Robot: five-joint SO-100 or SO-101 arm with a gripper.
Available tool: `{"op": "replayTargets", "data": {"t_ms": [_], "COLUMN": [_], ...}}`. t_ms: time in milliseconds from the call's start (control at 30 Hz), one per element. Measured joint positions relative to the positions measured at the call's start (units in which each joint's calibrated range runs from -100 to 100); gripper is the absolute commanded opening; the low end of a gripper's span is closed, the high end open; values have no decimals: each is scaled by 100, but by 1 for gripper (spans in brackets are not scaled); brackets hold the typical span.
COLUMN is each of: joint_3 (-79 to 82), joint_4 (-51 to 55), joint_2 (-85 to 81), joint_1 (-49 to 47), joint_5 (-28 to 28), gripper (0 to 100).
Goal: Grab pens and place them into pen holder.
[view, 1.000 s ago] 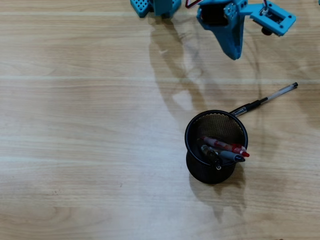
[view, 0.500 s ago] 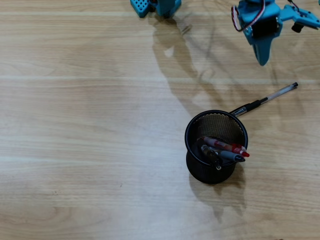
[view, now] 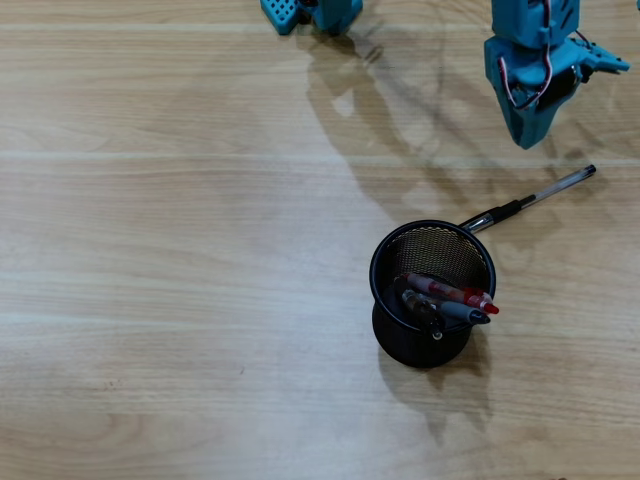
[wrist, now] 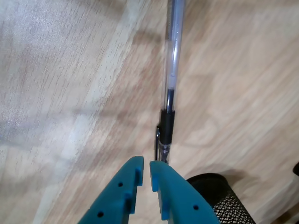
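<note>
End effector clenched, empty, hovering upper right of overhead view. Clear pen lying on desk (beside pen holder, centre-right). Three pens sitting inside.

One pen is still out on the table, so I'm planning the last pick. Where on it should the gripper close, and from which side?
Probably the clear barrel, away from the holder. The pen lies flat, its black-grip end right by the holder's rim, leaving little finger room there. Come straight down from above, fingers straddling the barrel across its length. The gripper is nearly shut and must open first.
</note>
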Motion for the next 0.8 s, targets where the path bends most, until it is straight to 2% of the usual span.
{"op": "replayTargets", "data": {"t_ms": [400,467,667,800], "joint_3": [-9,-9,-9,-9], "joint_4": [-17,-17,-17,-17], "joint_2": [68,68,85,153], "joint_1": [0,0,-67,-191], "joint_5": [5,0,-369,-416], "gripper": [4,8,31,35]}}
